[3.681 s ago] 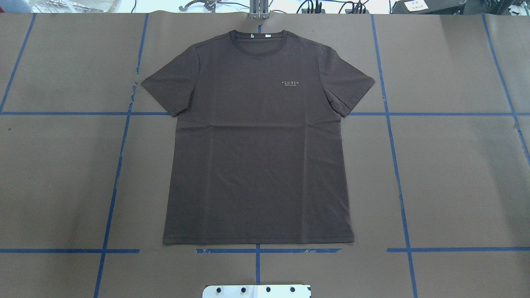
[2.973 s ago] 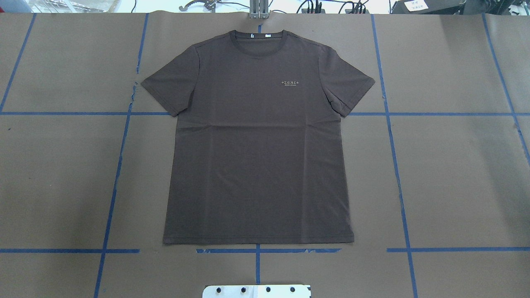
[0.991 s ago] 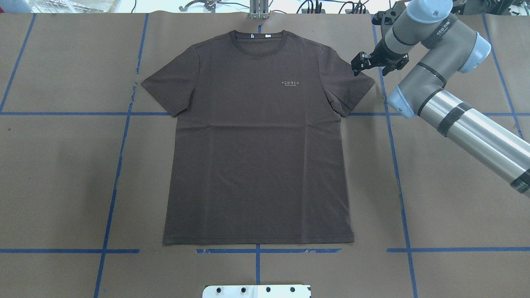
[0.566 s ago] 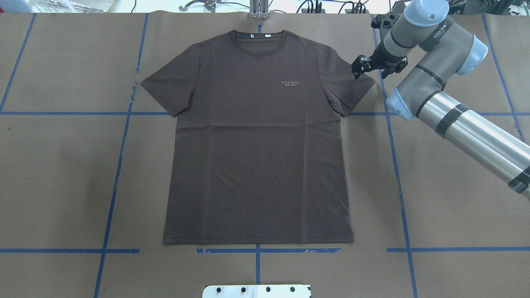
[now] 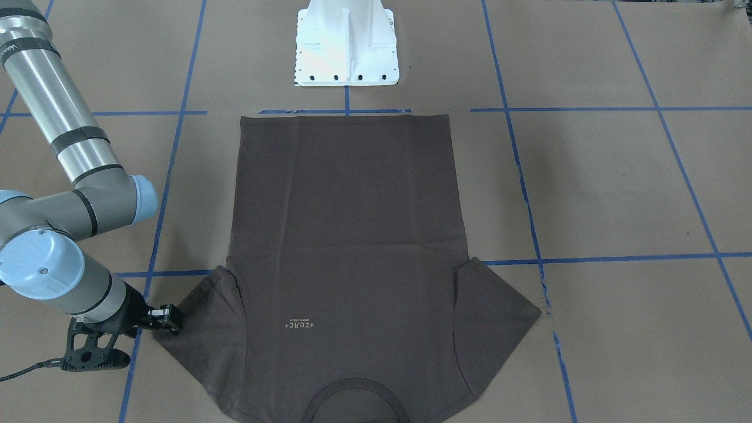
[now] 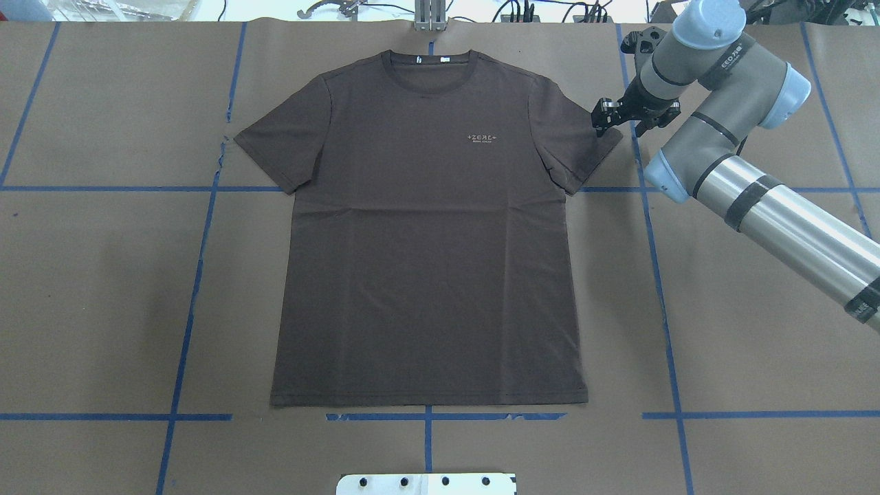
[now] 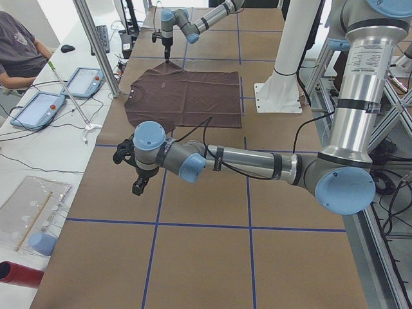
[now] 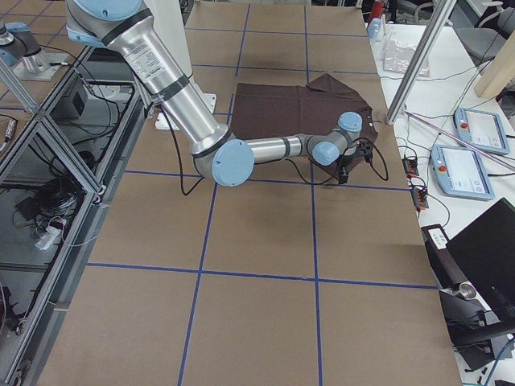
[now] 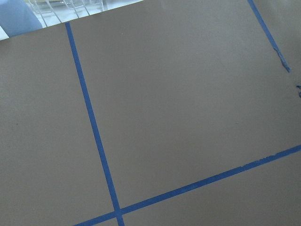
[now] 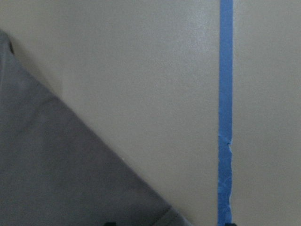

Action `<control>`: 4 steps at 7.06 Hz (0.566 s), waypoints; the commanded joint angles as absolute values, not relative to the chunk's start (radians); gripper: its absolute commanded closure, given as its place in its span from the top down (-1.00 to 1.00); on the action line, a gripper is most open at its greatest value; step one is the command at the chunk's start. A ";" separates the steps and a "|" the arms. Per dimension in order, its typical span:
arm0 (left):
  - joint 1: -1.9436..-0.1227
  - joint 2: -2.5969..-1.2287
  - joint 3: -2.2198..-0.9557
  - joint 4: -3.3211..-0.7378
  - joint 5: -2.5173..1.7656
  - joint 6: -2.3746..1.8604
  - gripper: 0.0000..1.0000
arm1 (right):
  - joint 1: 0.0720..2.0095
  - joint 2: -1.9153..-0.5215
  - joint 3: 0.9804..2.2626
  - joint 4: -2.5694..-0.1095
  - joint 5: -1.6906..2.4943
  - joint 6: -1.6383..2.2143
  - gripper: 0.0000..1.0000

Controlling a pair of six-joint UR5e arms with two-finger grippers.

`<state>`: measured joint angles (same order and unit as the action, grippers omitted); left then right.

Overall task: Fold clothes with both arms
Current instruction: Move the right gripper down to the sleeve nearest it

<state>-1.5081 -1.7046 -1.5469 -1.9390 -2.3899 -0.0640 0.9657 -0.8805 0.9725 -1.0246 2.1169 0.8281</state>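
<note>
**Desk:** Where are we on the fold?

**Me:** At the very start, as I read it. The T-shirt (image 6: 426, 240) lies flat and face up on the surface (image 6: 103, 289), with both sleeves out and the hem straight. There isn't a single fold in it

**Desk:** Anything gripped?

**Me:** No. My right pincer (image 6: 621, 124) hangs just over the outer corner of the near sleeve (image 6: 584, 148), jaws spread. On its wrist camera I see the sleeve corner ending between the two tips, with bare surface and a blue tape line (image 10: 225, 94) beyond. I can't say from here whether the tips touch the cloth, but nothing is lifted or puckered

**Desk:** And the left one?

**Me:** The left pincer (image 7: 137, 188) sits well away from the shirt, above bare surface, and the far sleeve (image 6: 275, 155) is a long way off from it. Only the side camera catches it, so I cannot tell whether it's spread or pressed together. Its own wrist camera shows paper, tape and a few things past the table's edge

**Desk:** So what's left?

**Me:** All of it, I'd judge. I need to pinch this sleeve corner and get the left pincer to its own side of the shirt. After that I bring the sleeves and sides in and double the body over
</note>
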 commanded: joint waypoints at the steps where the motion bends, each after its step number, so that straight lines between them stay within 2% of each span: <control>1: -1.508 -1.706 -1.549 -1.939 -2.390 -0.064 1.00 | 0.963 -0.881 0.971 -1.025 2.118 0.825 -0.23; 3: -1.508 -1.707 -1.548 -1.939 -2.390 -0.069 1.00 | 0.962 -0.874 0.973 -1.023 2.118 0.825 -0.96; 4: -1.508 -1.709 -1.548 -1.937 -2.390 -0.071 1.00 | 0.962 -0.871 0.973 -1.019 2.118 0.825 -1.00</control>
